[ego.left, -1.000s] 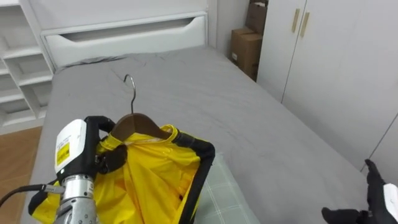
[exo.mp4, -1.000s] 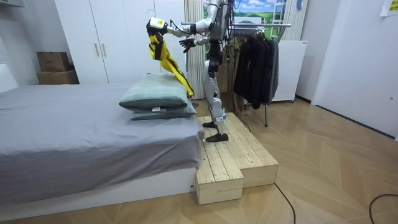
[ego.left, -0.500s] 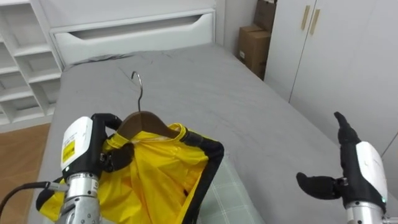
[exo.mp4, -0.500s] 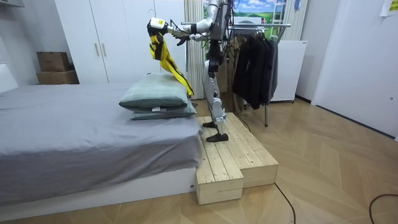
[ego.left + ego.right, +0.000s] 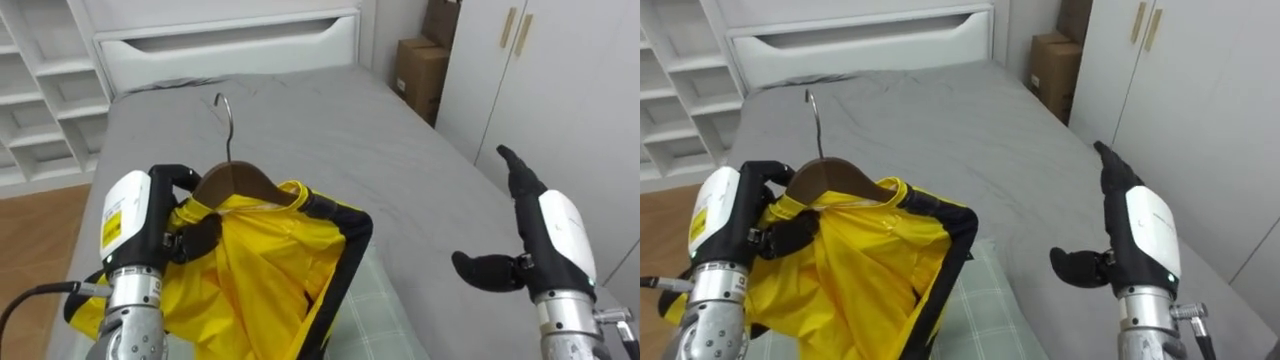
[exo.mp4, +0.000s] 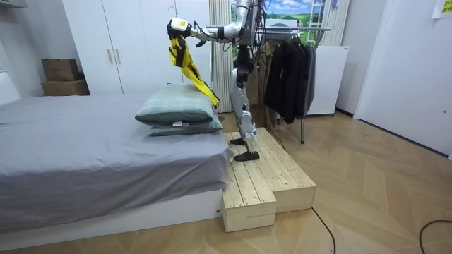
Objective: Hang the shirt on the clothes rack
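A yellow garment with black trim [image 5: 270,270] hangs on a wooden hanger [image 5: 235,182] with a metal hook [image 5: 226,120]. My left hand [image 5: 170,225] is shut on the hanger's left shoulder and the cloth there, holding it up over the bed. My right hand [image 5: 530,245] is raised at the right, open, fingers straight and thumb spread, apart from the garment. In the room view I stand on a wooden platform [image 6: 265,180] at the bed's end, the yellow garment [image 6: 185,65] held high. Behind me stands a clothes rack [image 6: 293,29] with dark clothes.
The grey bed [image 5: 330,150] stretches ahead, with a green checked pillow [image 5: 370,320] under the garment. White shelves [image 5: 40,110] stand at the left, white wardrobe doors [image 5: 560,90] and cardboard boxes [image 5: 425,65] at the right.
My right hand has risen from the lower right corner to chest height and drawn nearer the garment. The left hand keeps its hold on the hanger; the view has shifted slightly.
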Motion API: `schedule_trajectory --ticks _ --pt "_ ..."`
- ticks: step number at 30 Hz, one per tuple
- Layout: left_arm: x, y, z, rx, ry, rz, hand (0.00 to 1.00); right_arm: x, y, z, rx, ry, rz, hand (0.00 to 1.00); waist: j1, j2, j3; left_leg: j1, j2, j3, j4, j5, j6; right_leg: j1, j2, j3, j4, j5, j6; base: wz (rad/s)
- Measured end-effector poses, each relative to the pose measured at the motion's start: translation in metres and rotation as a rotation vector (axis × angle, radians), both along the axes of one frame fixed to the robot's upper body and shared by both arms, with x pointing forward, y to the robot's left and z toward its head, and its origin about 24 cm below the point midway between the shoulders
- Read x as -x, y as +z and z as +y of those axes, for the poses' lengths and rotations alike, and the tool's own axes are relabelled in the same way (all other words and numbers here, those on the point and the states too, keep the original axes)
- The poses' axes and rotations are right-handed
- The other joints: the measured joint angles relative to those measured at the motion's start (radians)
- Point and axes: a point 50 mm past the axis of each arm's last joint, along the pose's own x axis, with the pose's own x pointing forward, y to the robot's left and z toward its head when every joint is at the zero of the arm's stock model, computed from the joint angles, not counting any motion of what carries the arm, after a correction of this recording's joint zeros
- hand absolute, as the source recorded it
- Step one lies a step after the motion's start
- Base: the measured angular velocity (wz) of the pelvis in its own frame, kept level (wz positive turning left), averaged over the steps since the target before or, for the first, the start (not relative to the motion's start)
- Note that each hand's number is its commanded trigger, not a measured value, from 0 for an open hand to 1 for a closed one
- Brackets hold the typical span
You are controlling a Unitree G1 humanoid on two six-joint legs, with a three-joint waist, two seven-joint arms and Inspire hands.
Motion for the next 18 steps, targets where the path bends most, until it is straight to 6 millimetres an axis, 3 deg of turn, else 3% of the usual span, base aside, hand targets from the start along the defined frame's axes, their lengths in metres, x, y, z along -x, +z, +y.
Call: schedule_trajectory --ticks 8,18 --pt "0.000 0.012 -0.005 0.005 -0.032 -0.044 1.00 0.000 0.004 0.006 0.109 0.029 -0.024 0.00 0.014 0.000 -0.0006 -0.016 0.000 -0.014 0.003 0.000 0.000 0.000 0.000 -0.013 -0.013 0.001 0.000 0.06" --pt "0.000 0.026 -0.014 0.014 -0.093 -0.079 1.00 -0.004 0.004 0.029 0.137 0.130 -0.024 0.00 0.018 0.003 -0.0024 -0.020 0.000 -0.029 0.009 0.000 0.000 0.002 -0.001 -0.015 -0.012 0.001 -0.001 0.01"
